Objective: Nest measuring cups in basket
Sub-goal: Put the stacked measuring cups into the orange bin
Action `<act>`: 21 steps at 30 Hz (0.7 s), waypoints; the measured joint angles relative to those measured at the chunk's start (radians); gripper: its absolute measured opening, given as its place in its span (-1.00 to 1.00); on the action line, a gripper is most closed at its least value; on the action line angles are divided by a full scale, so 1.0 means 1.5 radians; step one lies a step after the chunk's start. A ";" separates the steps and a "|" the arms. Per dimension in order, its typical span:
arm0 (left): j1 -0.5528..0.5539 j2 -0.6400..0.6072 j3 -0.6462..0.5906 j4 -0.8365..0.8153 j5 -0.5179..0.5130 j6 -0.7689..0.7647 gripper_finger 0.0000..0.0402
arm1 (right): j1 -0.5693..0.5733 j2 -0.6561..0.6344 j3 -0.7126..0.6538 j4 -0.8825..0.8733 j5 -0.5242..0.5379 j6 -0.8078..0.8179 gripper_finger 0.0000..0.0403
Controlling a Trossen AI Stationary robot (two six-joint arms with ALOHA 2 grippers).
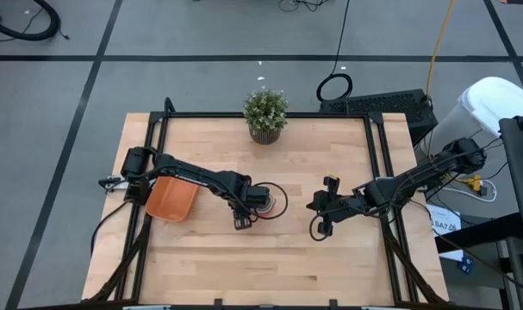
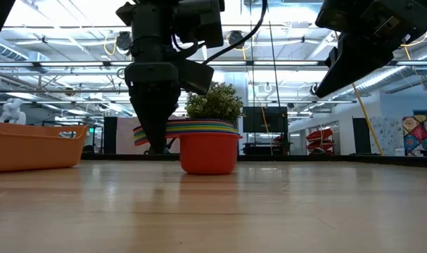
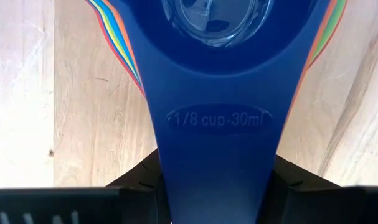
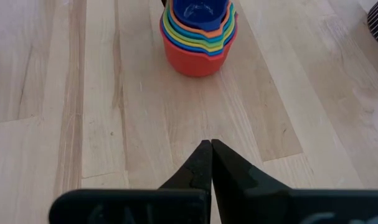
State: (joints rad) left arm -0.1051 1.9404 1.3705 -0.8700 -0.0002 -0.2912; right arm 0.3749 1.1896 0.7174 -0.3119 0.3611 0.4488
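Handle: my left claw (image 1: 244, 221) clamps the smooth dark-blue handle (image 3: 217, 155) of the nested measuring cups (image 2: 202, 144).
Right claw (image 4: 210, 144): clenched, nothing in it.
Table (image 1: 330, 267): pale wood grain.

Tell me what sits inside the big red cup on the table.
The red cup holds the other measuring cups nested in it, rims stacked, the dark blue cup innermost on top. Their bowls below the rims are hidden.

**Cups stacked at table centre, outside the basket**

The measuring cups (image 1: 265, 200) are nested on the table (image 1: 270, 258), near its centre. The basket (image 1: 171, 200) is placed at their nine o'clock, the potted plant (image 1: 265, 114) at twelve, and the right gripper (image 1: 317, 207) at three.
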 joint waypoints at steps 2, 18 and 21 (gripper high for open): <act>0.000 0.000 0.000 0.000 0.000 -0.002 -0.26 | 0.000 0.000 0.000 0.000 0.000 -0.001 -1.00; -0.001 -0.020 0.000 -0.004 -0.032 -0.024 -0.27 | 0.000 0.000 0.000 0.000 0.001 -0.016 -1.00; -0.001 -0.043 0.000 -0.008 -0.038 -0.029 -0.27 | 0.000 0.000 -0.002 0.002 0.002 -0.018 -1.00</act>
State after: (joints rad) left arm -0.1070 1.8763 1.3705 -0.8813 -0.0576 -0.3350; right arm 0.3748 1.1896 0.7146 -0.3095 0.3646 0.4221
